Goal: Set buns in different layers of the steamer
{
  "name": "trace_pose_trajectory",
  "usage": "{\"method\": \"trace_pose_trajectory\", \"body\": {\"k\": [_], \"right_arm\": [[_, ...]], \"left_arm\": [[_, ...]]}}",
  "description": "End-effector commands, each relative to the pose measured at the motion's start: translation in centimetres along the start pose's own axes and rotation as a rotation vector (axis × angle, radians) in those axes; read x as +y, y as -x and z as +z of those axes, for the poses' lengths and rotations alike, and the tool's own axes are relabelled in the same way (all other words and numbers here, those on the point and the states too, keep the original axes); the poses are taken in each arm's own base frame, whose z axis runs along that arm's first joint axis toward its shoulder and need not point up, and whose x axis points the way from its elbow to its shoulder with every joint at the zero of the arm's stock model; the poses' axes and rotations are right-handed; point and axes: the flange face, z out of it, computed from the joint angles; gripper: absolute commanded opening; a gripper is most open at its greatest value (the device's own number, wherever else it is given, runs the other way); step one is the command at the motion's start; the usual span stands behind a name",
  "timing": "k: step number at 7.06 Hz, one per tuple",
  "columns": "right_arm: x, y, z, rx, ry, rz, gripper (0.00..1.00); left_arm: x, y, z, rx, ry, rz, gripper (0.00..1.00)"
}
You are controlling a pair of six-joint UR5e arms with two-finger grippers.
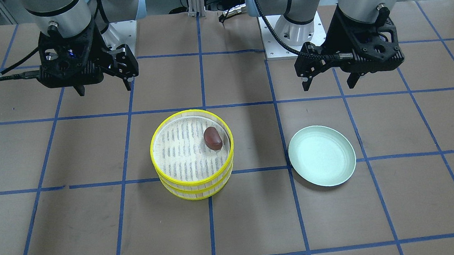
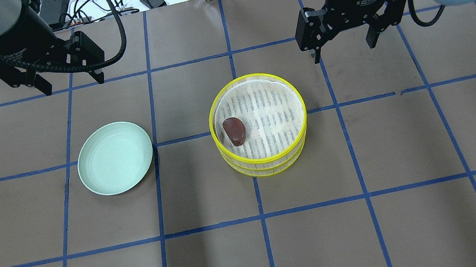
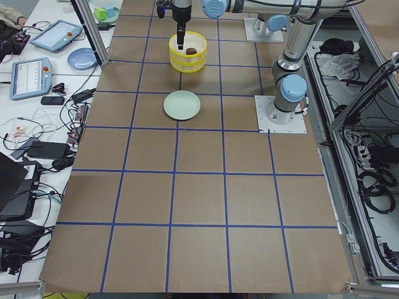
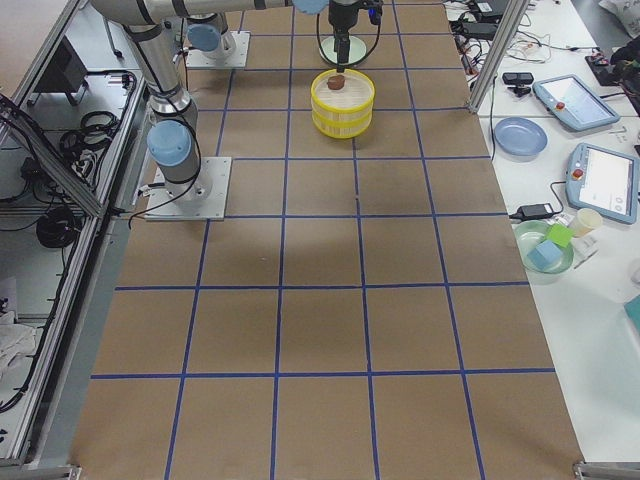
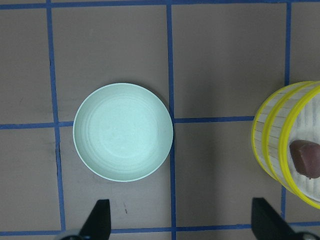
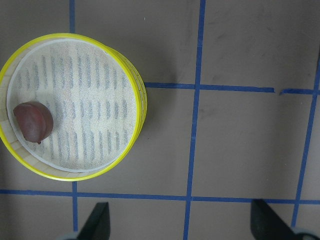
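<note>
bun [image 2: 234, 130]: dark reddish-brown, smooth oval, on the whitish mesh floor of the top steamer layer [image 2: 272, 117], by its left rim | top layer stacked on lower layer [image 2: 268, 170], yellow rims, mid-table | pale green plate [image 2: 115, 157]: apart, to the left | left gripper [image 2: 74, 85], right gripper [image 2: 344, 51]: fingers spread apart, hovering on the far side

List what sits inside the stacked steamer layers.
The reddish-brown bun lies on the mesh floor of the top layer. The lower layer is covered by it, so its contents cannot be seen.
</note>
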Motion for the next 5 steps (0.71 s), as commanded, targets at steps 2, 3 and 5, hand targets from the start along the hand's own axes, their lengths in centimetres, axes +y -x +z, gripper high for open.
{"method": "trace_pose_trajectory", "body": {"k": [2, 3, 5], "right_arm": [[-0.03, 0.01, 0.04, 0.000, 0.001, 0.000, 1.00], [-0.03, 0.01, 0.04, 0.000, 0.001, 0.000, 1.00], [-0.03, -0.01, 0.04, 0.001, 0.001, -0.002, 1.00]], "left_arm": [[0.22, -0.04, 0.08, -0.003, 0.002, 0.000, 1.00], [0.32, -0.04, -0.08, -0.003, -0.001, 0.000, 1.00], [0.50, -0.14, 0.06, -0.001, 0.002, 0.001, 1.00]]}}
